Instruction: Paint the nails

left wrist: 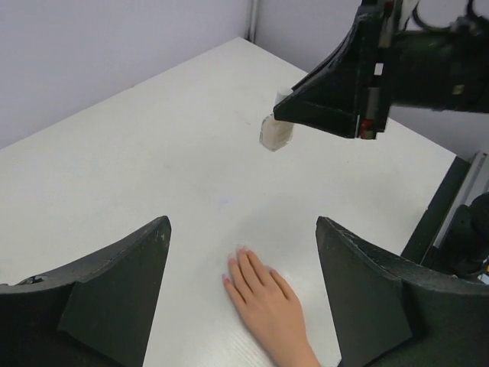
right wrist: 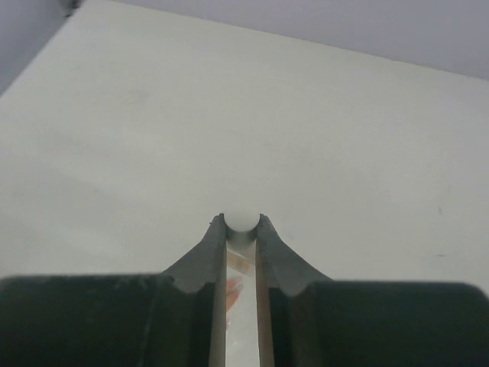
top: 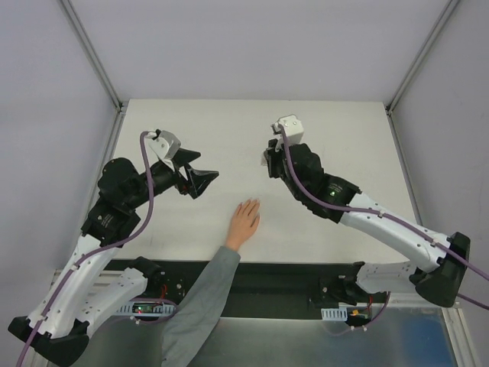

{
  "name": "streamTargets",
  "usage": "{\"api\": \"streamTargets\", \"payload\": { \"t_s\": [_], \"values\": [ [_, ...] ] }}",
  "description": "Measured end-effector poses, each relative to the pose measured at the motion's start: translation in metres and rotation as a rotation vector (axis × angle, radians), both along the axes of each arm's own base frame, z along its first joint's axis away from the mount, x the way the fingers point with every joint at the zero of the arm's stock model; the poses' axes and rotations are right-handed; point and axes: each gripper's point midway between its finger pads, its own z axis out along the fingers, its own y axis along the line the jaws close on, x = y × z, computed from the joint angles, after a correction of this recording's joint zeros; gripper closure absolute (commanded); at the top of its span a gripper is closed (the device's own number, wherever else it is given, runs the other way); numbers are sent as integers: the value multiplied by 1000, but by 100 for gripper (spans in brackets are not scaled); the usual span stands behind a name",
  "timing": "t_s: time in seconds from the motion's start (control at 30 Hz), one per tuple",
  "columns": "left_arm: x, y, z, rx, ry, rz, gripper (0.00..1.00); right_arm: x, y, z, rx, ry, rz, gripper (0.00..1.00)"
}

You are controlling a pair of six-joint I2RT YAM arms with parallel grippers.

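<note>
A pale hand (top: pixel 244 222) with a grey sleeve (top: pixel 202 298) lies flat on the white table (top: pixel 229 130), fingers pointing away. Its tiny nails (top: pixel 250 202) show in the left wrist view (left wrist: pixel 238 264) as faint pinkish tips. My left gripper (top: pixel 203 173) is open and empty, hovering left of the hand; its jaws (left wrist: pixel 242 223) stand wide. My right gripper (top: pixel 270 162) is shut on the white cap (right wrist: pixel 242 222) of a small translucent bottle (left wrist: pixel 276 133), which is held above the table beyond the hand. The bottle is partly hidden in the top view.
Metal frame posts (top: pixel 90 53) and grey walls border the table at back and sides. The black base rail (top: pixel 290 275) runs along the near edge by the sleeve. Bare white tabletop stretches behind both grippers.
</note>
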Motion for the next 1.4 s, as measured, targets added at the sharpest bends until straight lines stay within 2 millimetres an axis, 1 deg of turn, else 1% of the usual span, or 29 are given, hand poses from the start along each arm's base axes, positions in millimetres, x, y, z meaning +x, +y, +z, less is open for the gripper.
{"api": "streamTargets", "payload": {
  "t_s": [0.03, 0.13, 0.2, 0.23, 0.27, 0.33, 0.37, 0.5, 0.57, 0.7, 0.83, 0.93, 1.1, 1.17, 1.4],
  "values": [
    [2, 1, -2, 2, 4, 14, 24, 11, -12, -12, -3, -1, -59, 99],
    [9, 5, -11, 17, 22, 52, 23, 42, -59, -65, -29, 9, -250, 99],
    [13, 7, -17, 33, 35, 70, 23, 55, -90, -101, -41, 30, -356, 99],
    [16, 8, -20, 41, 40, 80, 22, 62, -106, -115, -46, 40, -411, 99],
    [18, 8, -23, 48, 46, 89, 4, 68, -117, -124, -43, 44, -450, 99],
    [25, 8, -29, 66, 56, 103, 2, 85, -143, -138, -34, 44, -544, 99],
    [28, 7, -33, 72, 70, 109, 1, 94, -152, -142, -27, 40, -581, 99],
    [44, 0, -57, 114, 140, 113, 1, 122, -178, -157, 3, 25, -674, 99],
    [53, -4, -70, 134, 177, 112, 1, 131, -189, -170, 6, 40, -705, 99],
    [63, -9, -87, 158, 212, 110, 3, 140, -200, -186, 8, 66, -723, 99],
    [64, -9, -97, 170, 218, 109, 4, 145, -197, -200, -14, 98, -713, 99],
    [64, -8, -102, 176, 221, 109, 4, 152, -192, -206, -23, 121, -709, 99],
    [63, -7, -103, 179, 215, 114, 4, 166, -182, -209, -26, 158, -697, 99],
    [63, -5, -103, 178, 208, 121, 4, 169, -179, -211, -27, 173, -695, 98],
    [61, -1, -101, 172, 190, 138, 4, 171, -175, -228, -71, 244, -686, 94]
  ]
}}
